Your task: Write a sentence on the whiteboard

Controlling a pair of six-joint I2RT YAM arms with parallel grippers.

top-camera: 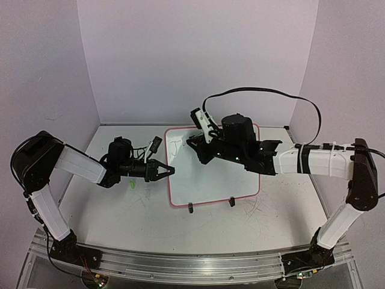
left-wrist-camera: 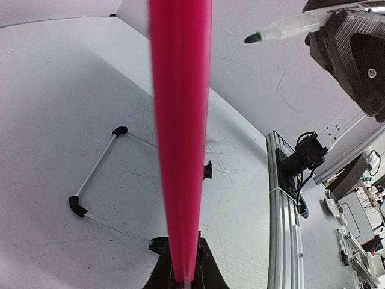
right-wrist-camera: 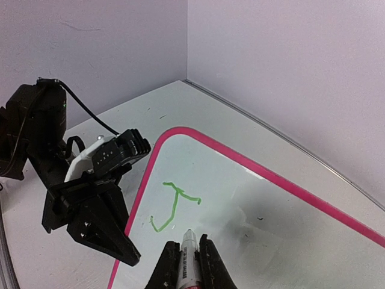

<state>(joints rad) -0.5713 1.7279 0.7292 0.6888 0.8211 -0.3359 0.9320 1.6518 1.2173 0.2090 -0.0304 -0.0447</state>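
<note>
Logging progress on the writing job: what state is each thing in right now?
whiteboard: held at its left rim, mostly blank.
sentence: only a green "J" written.
marker: uncapped, tip pointing at the board.
left gripper: jaws shut on the whiteboard's rim.
right gripper: jaws shut on the marker.

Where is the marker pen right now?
Bottom centre of the right wrist view, the marker is pinched in the right claw, its tip beside the green letter on the whiteboard.
</note>
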